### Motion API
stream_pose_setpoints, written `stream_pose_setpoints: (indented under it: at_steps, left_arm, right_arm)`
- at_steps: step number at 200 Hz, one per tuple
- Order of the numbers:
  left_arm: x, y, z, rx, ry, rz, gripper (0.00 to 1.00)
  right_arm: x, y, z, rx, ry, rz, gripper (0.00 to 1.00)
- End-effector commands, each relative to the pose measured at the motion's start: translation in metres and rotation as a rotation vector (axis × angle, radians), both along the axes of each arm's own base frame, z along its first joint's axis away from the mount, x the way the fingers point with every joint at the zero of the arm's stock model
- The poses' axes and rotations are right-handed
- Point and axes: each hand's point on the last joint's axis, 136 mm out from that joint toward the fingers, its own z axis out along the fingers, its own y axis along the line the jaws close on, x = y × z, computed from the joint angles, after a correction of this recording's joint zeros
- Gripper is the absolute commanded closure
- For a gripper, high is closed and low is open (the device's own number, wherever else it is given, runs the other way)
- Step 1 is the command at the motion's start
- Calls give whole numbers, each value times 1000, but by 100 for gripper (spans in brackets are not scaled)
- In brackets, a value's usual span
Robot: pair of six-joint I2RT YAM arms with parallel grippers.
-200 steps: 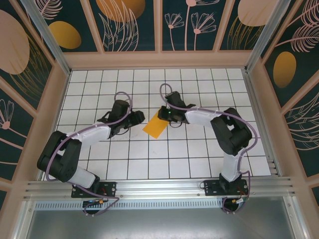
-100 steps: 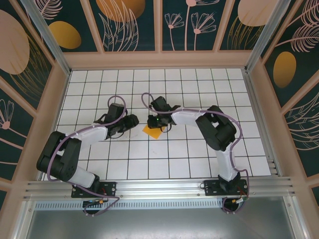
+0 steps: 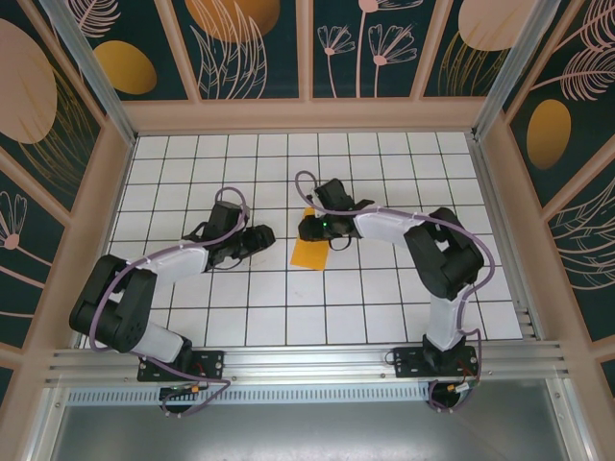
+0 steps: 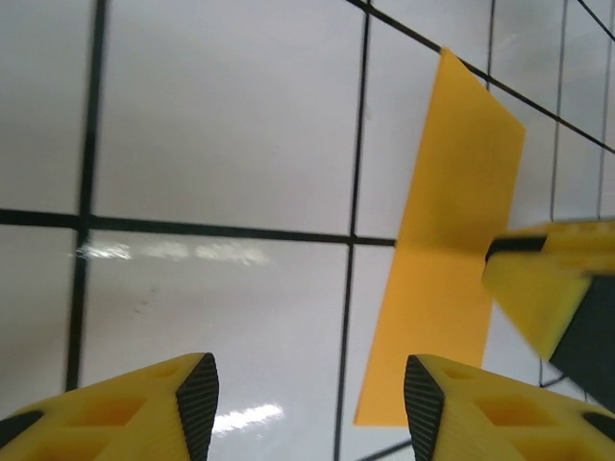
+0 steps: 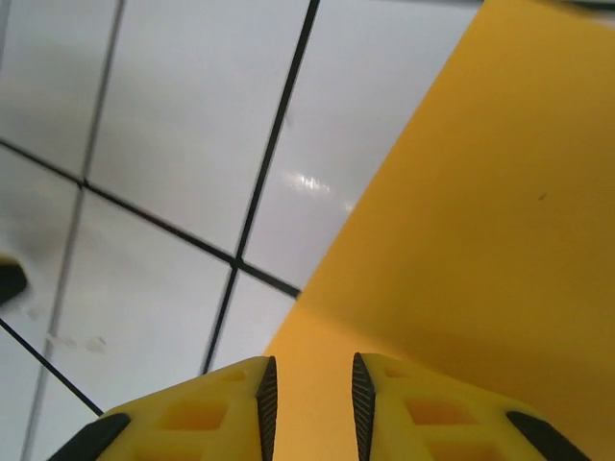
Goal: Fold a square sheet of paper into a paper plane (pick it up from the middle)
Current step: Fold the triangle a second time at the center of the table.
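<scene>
Mid-fold: the sheet of paper lies flat at frame centre, my right claw barely parted over its upper edge and gripping nothing, my left claw released just beside it; next, I reckon, pin one edge and crease without sliding it.

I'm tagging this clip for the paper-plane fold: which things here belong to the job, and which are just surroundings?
Belongs to the job:
- square sheet of paper
- left gripper
- right gripper

Just surroundings:
- gridded table
- patterned walls
- metal rail
</scene>
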Motion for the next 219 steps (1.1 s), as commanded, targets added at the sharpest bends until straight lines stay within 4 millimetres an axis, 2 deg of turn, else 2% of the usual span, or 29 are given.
stream_pose_setpoints:
  at_steps: [1, 28, 49, 72, 74, 78, 96, 156, 219]
  left_arm:
    - [-9, -26, 12, -92, -9, -68, 43]
    - [-19, -53, 13, -112, 12, -129, 42]
    - [-25, -60, 5, -113, 42, -140, 42]
    - [-29, -62, 1, -113, 63, -145, 42]
    - [-29, -63, 1, -113, 64, -144, 42]
    - [-30, -63, 1, -114, 66, -147, 42]
    - [-31, -64, -1, -116, 78, -148, 40]
    - [-35, -80, -4, -136, 111, -182, 38]
    - [-28, -80, -16, -92, 135, -156, 39]
  right_arm:
    - [24, -20, 1, 15, 6, -185, 68]
    - [43, -33, -9, 7, 28, -263, 66]
    - [58, -41, -11, 17, 29, -304, 66]
    - [60, -37, -22, 13, 57, -293, 65]
    - [65, -46, -24, 10, 61, -314, 65]
    - [68, -49, -26, 9, 66, -321, 65]
    - [65, -54, -40, -5, 102, -332, 65]
    - [55, -76, -65, -7, 189, -398, 65]
    - [51, -79, -73, -10, 210, -396, 66]
